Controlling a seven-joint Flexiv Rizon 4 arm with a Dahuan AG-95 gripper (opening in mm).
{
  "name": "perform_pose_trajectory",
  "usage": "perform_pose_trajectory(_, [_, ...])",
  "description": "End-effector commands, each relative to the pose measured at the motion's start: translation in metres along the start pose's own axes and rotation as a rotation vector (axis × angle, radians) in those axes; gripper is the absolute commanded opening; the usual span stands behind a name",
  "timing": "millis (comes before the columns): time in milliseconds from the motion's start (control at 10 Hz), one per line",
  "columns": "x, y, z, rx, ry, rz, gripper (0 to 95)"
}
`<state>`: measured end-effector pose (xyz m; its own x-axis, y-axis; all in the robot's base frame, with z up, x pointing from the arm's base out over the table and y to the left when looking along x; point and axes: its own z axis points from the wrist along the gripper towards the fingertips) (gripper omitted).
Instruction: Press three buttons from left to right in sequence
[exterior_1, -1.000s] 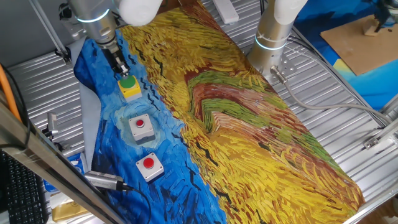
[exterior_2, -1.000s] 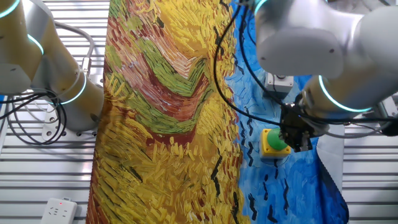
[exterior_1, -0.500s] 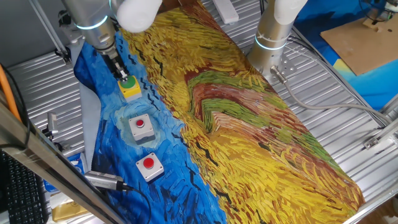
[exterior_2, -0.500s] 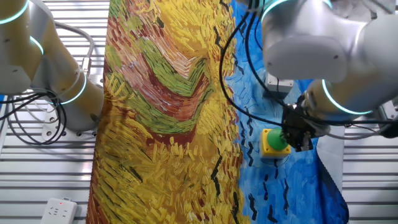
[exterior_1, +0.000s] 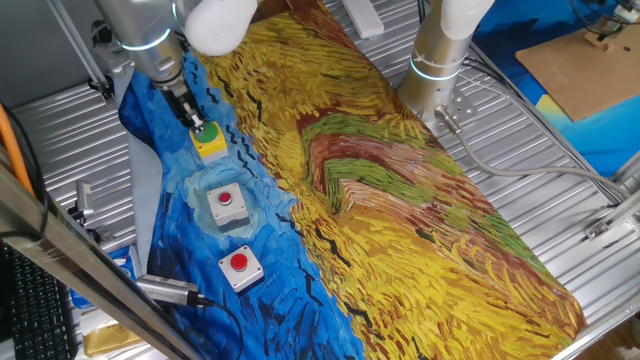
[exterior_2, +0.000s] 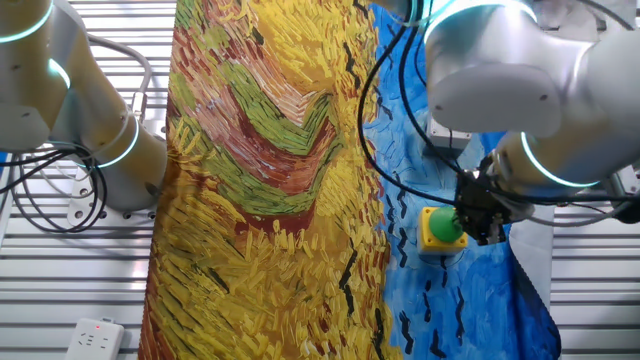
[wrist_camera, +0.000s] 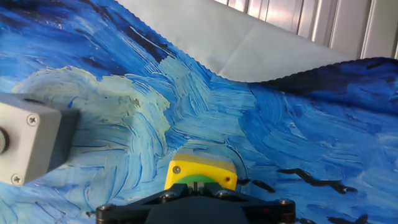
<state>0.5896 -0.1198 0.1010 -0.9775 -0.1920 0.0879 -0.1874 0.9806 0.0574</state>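
Three buttons in a row on the cloth.

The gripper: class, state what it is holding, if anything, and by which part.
Nothing is held. The gripper sits at the green cap of the yellow button box, at most pressing down on it, not grasping.

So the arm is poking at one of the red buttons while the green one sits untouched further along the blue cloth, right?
Not quite. The gripper is at the green button on its yellow box, not a red one. One fixed view shows this: the two red buttons on their grey boxes sit apart from the arm, further along the blue cloth.
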Motion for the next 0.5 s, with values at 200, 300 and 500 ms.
perform_pose_trajectory(200, [0.003,0.007,-0.037,-0.006,0.019,0.014,0.0])
perform_pose_trajectory(300, [0.002,0.011,-0.038,-0.037,0.017,0.037,0.0])
perform_pose_trajectory(500, [-0.001,0.028,-0.038,-0.052,0.017,0.083,0.0])
